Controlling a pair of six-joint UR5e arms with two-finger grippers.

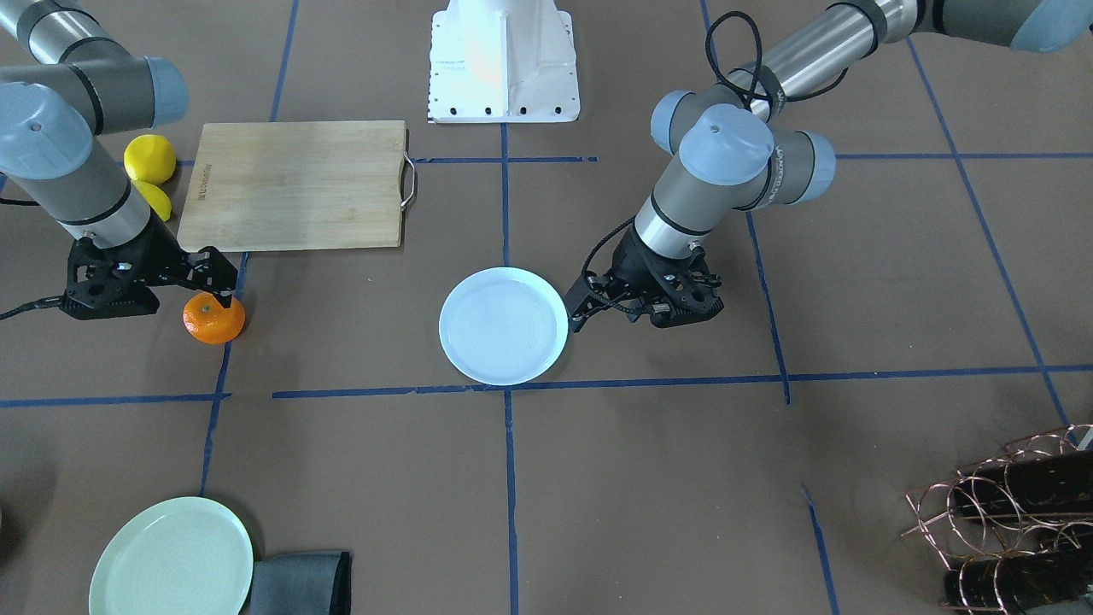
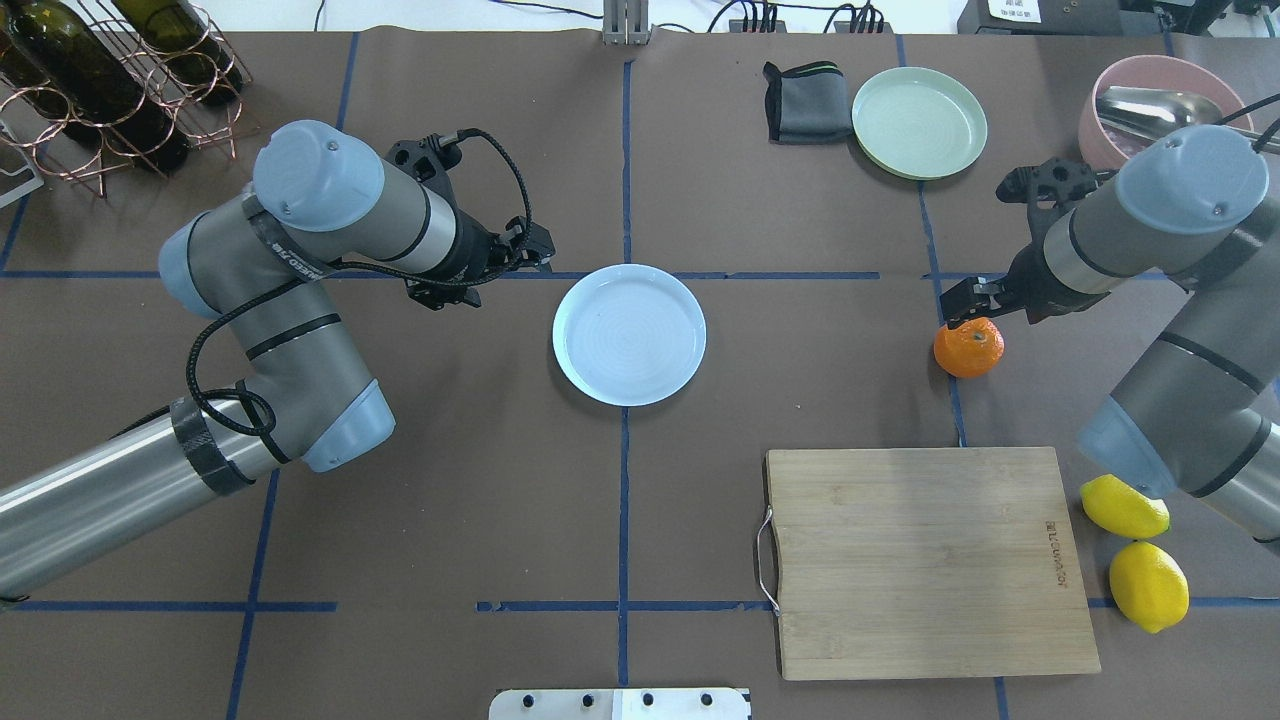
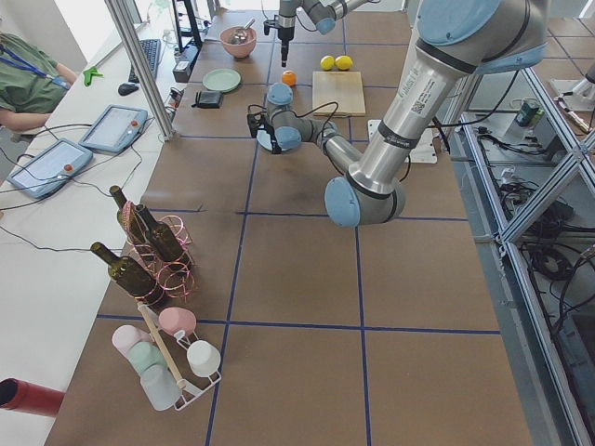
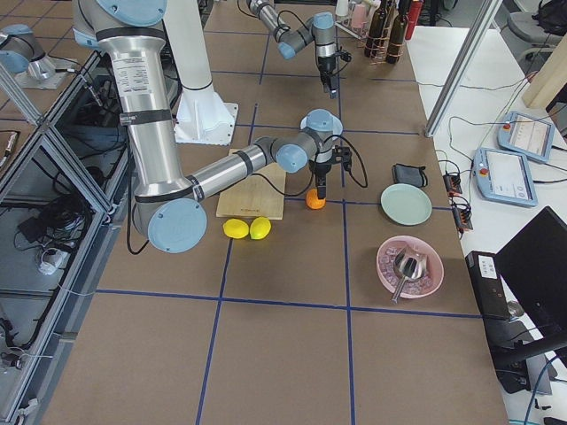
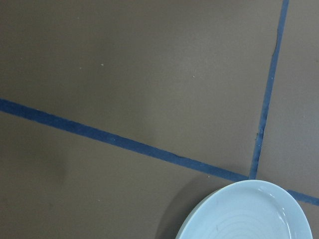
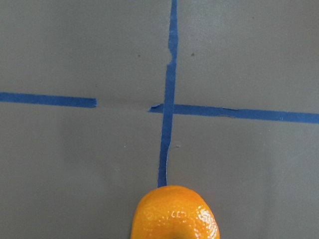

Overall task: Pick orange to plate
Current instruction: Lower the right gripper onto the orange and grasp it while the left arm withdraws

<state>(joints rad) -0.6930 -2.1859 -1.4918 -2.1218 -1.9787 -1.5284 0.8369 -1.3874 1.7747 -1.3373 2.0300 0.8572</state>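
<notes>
The orange point(image 1: 213, 319) lies on the brown table on a blue tape line, also seen as the orange point(image 2: 969, 348) and filling the bottom edge of the right wrist view as the orange point(image 6: 174, 213). My right gripper point(image 1: 225, 295) hangs right over its top, fingers open and not around it; from overhead the right gripper point(image 2: 962, 312) shows at the fruit's far edge. The white plate point(image 1: 504, 325) sits empty at the table's middle, also the plate point(image 2: 629, 334). My left gripper point(image 1: 575, 322) is open beside the plate's rim, holding nothing.
A wooden cutting board point(image 2: 930, 560) lies near the robot on its right, with two lemons point(image 2: 1148, 585) beside it. A pale green plate point(image 2: 919, 122), a folded grey cloth point(image 2: 806, 102) and a pink bowl point(image 2: 1150, 110) stand at the far right. A bottle rack point(image 2: 110, 80) sits far left.
</notes>
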